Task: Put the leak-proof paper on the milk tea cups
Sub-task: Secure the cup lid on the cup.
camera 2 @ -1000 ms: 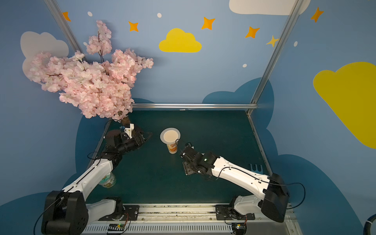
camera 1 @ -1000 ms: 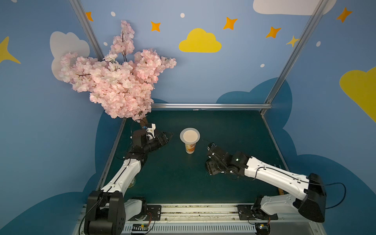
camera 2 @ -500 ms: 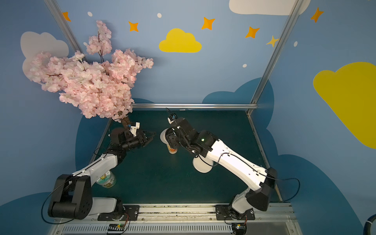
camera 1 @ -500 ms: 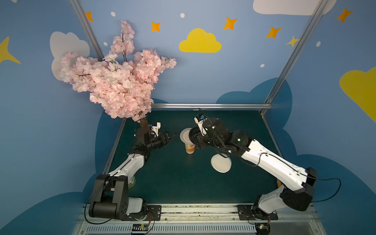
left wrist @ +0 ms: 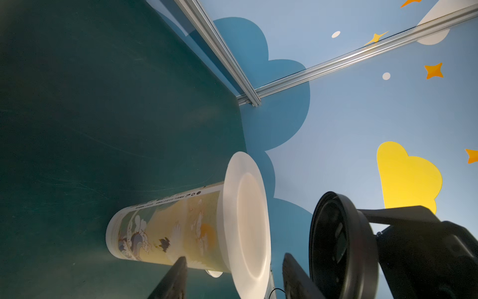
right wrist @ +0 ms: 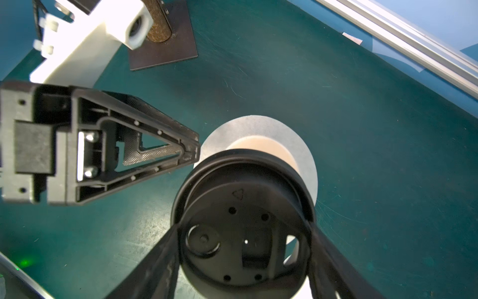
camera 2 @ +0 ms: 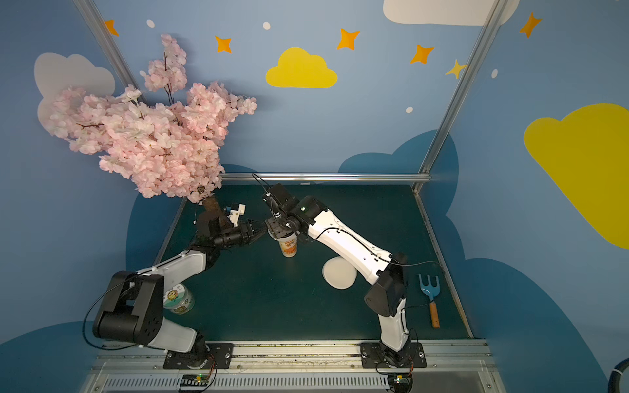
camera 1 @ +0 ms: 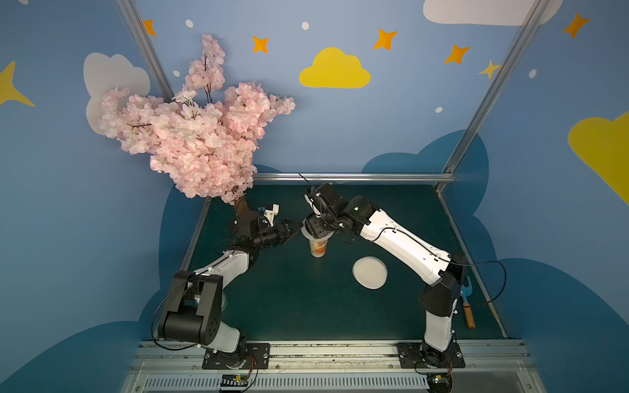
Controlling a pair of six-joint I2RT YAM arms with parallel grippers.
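Observation:
The milk tea cup stands upright mid-table, cream with orange print. The leak-proof paper lies across its mouth, overhanging the rim all round. My right gripper hangs just above the cup, shut on a round black lid that hides most of the paper from above. My left gripper reaches in from the cup's left at rim height. It is open, one finger beside the cup's wall and the other above the paper, touching neither.
A white round pile of sheets lies right of the cup, near the front. A blue hand fork rests by the right edge, a printed tub under the left arm. The blossom tree's base plate stands at the back left.
My right arm swung from low over the front of the table up to above the cup, uncovering the white pile. My left gripper edged toward the cup and its jaws narrowed.

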